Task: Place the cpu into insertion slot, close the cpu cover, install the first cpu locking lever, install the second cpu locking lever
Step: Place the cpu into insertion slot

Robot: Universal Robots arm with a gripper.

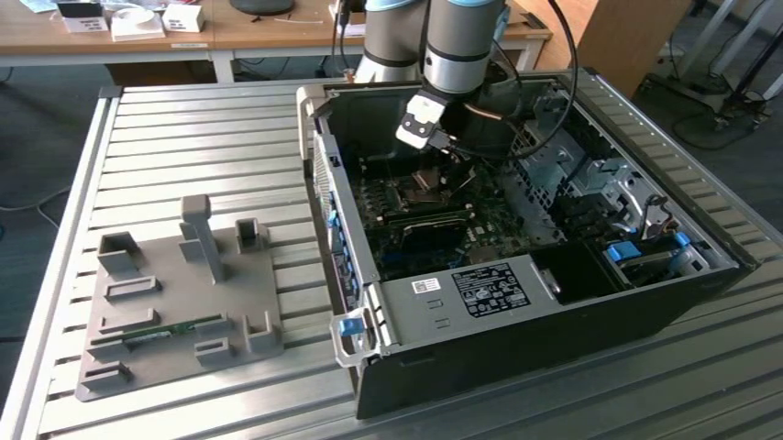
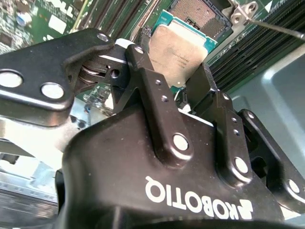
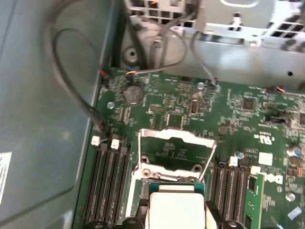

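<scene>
My gripper (image 1: 431,165) reaches down into the open computer case (image 1: 636,302), just above the motherboard. It is shut on the cpu (image 2: 177,45), a small square chip with a silvery top, pinched by its edges between the two black fingers (image 2: 157,95). In the second wrist view the dark insertion slot (image 2: 199,11) lies bare just beyond the chip. In the first wrist view the cpu (image 3: 175,206) hangs a little above the board, and the cpu cover (image 3: 177,135) stands swung up. A thin locking lever (image 2: 279,27) sticks out beside the slot.
Long black memory slots (image 3: 110,186) flank the socket on both sides. Loose cables (image 3: 71,90) run along the case wall. A metal drive cage (image 1: 575,174) fills the exterior view's right of the case. A grey fixture plate (image 1: 171,302) lies on the slatted table at the exterior view's left.
</scene>
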